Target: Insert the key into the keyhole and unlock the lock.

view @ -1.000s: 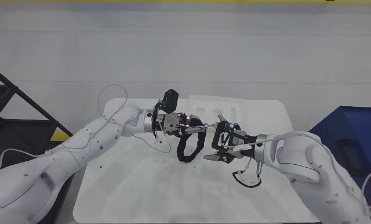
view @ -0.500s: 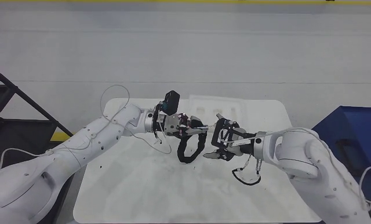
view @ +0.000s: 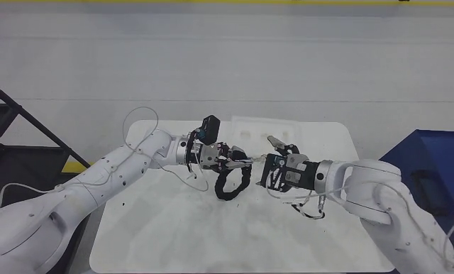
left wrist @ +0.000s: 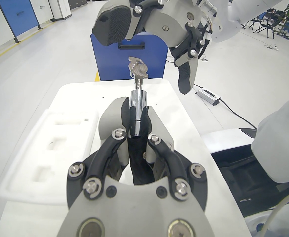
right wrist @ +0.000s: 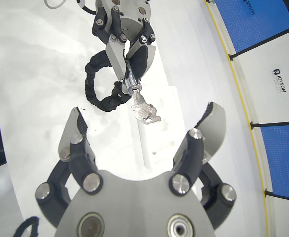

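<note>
My left gripper [left wrist: 137, 107] is shut on the chrome cylinder of the lock [left wrist: 137, 109], held above the table. The lock's black cable loop [view: 228, 185] hangs below it. A silver key [left wrist: 138, 71] on a small ring sticks out of the keyhole, its blade inside the cylinder [right wrist: 132, 87]. My right gripper [right wrist: 144, 112] faces the key head [right wrist: 145, 113] with its fingers spread wide, touching nothing. In the top view the left gripper [view: 230, 159] and right gripper [view: 273, 167] face each other over the table's middle, the key [view: 257, 159] between them.
A white foam tray [view: 262, 128] with recessed pockets lies at the far side of the white table [view: 177, 231]. A blue bin [view: 425, 160] stands off the table's right edge. A black frame [view: 28, 132] stands to the left.
The right gripper has rolled about its wrist and drawn back slightly to the right, away from the key. The left gripper and lock have barely shifted.
</note>
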`<state>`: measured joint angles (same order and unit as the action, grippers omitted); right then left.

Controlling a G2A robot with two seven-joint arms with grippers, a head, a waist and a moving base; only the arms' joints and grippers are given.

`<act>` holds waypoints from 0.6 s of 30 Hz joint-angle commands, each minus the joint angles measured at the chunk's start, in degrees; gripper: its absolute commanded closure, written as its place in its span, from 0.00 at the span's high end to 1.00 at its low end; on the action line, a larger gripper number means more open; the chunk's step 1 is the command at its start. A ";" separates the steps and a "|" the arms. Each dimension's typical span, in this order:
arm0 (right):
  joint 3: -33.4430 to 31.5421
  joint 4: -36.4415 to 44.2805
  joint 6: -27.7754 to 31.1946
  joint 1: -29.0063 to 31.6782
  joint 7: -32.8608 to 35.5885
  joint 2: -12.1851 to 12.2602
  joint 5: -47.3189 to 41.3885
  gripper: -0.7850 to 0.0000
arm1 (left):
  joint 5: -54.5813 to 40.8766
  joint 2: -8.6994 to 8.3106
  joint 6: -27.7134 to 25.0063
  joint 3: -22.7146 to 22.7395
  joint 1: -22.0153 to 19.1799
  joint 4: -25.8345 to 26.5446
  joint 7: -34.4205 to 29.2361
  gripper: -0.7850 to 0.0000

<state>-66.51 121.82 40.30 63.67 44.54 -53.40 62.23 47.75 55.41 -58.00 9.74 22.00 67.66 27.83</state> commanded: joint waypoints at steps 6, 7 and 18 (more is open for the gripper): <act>1.69 2.27 -2.55 1.61 -0.27 -0.05 8.46 0.42 | -1.37 -0.01 0.00 0.00 0.15 0.31 -1.92 0.00; 2.08 2.56 -2.95 1.72 0.12 -0.08 9.58 0.41 | -1.52 -0.01 0.00 0.00 0.13 0.36 -2.12 0.00; 3.83 3.68 -6.60 2.58 0.13 -0.54 13.71 0.05 | -2.59 -0.14 0.00 0.00 0.08 0.46 -3.16 0.00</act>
<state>-62.55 125.60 34.15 66.10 44.91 -53.91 76.38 45.20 55.28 -58.00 9.74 22.09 68.10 24.71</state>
